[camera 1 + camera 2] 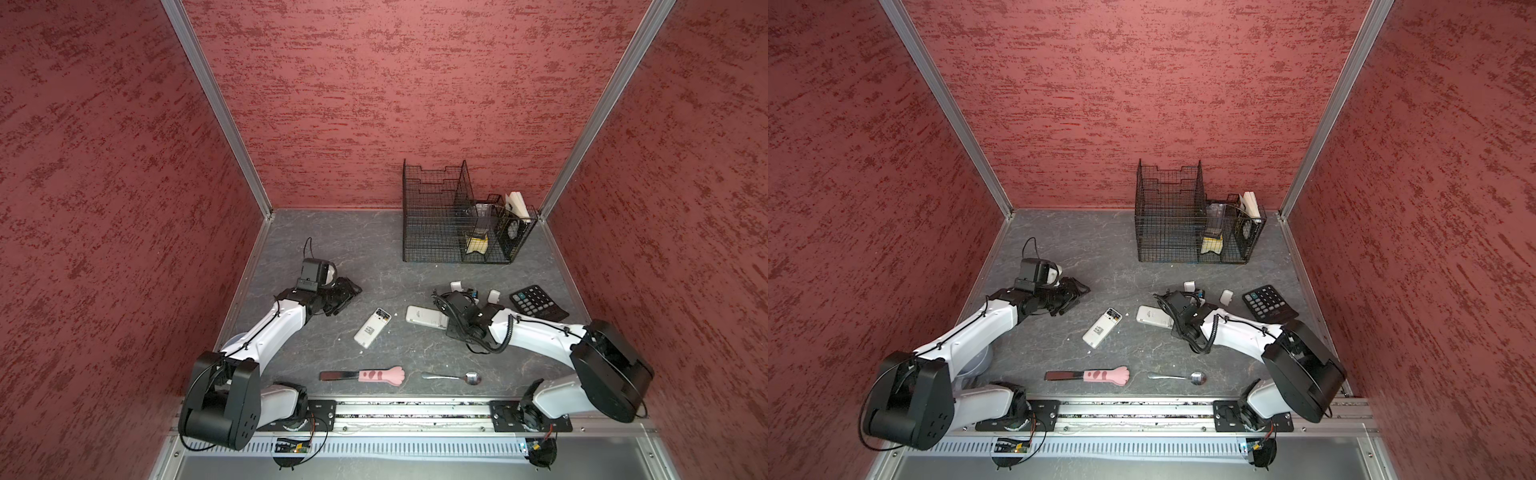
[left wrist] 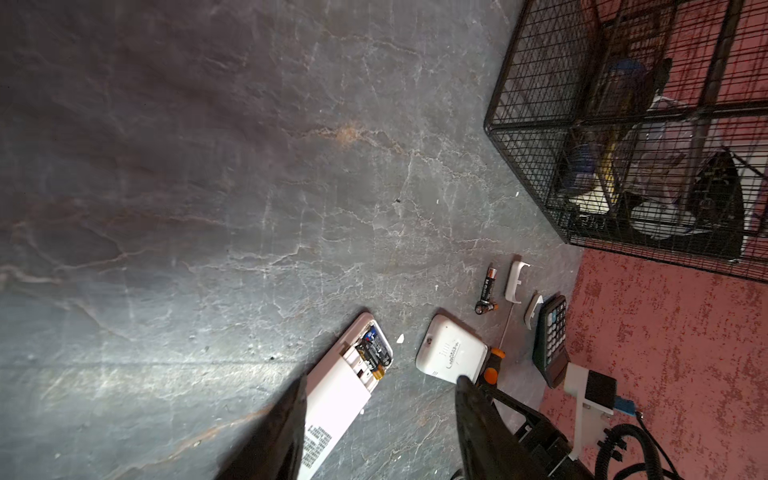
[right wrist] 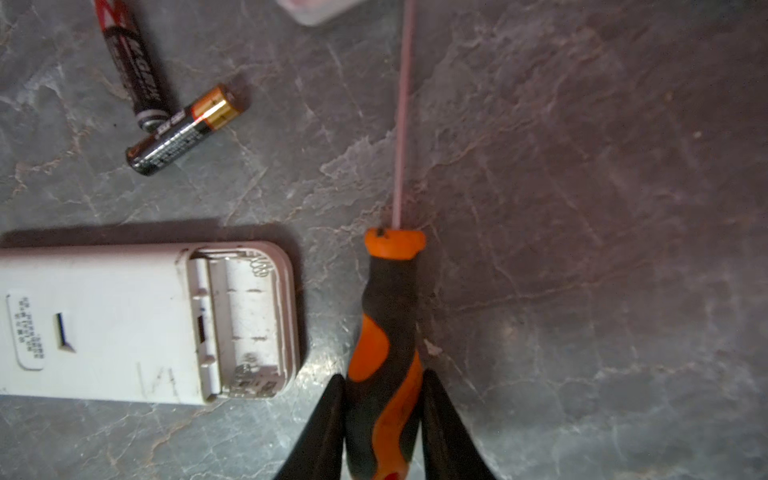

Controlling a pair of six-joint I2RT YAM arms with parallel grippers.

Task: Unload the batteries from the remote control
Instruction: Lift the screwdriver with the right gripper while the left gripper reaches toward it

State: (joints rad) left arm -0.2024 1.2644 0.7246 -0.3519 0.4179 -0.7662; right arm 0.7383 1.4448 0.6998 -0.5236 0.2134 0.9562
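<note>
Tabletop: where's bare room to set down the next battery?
Free: the far-left stretch between left pincer, back wall and wire basket; also the strip between loaded remote, emptied remote, spatula and spoon. Crowded: around the right pincer, with loose batteries, battery covers, screwdriver and calculator.

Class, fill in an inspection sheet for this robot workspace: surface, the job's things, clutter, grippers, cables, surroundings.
Surface: grey table, white crumbs.
Job's things: two loose batteries beside emptied remote; second remote holds batteries.
Clutter: calculator, spoon, pink spatula, wire basket, two white covers.
Grippers: left gripper open, holding nothing; right gripper jaws closed on screwdriver.
Cables: coiled cable on right arm.
Surroundings: red walls.
</note>
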